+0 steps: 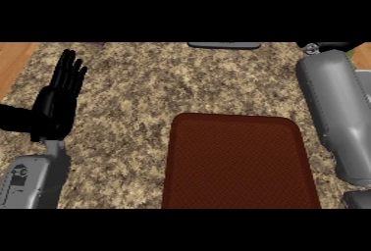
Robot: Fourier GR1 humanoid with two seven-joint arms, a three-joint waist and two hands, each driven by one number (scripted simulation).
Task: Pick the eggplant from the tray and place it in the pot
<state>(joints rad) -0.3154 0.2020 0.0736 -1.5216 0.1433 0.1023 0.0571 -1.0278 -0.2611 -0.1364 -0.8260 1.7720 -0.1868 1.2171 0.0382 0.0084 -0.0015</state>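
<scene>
My left hand [56, 105] rests at the left of the frame, fingers straight and held together, pointing toward the top edge — touching nothing. My right forearm [337, 115] runs up the right side to the upper right corner, where the hand passes out of sight, so I cannot tell how its fingers stand. One tray [239, 162], dark red, lies lower centre on the speckled counter [145, 83]. The eggplant shows nowhere in view — neither its place nor which way it points can be told.
</scene>
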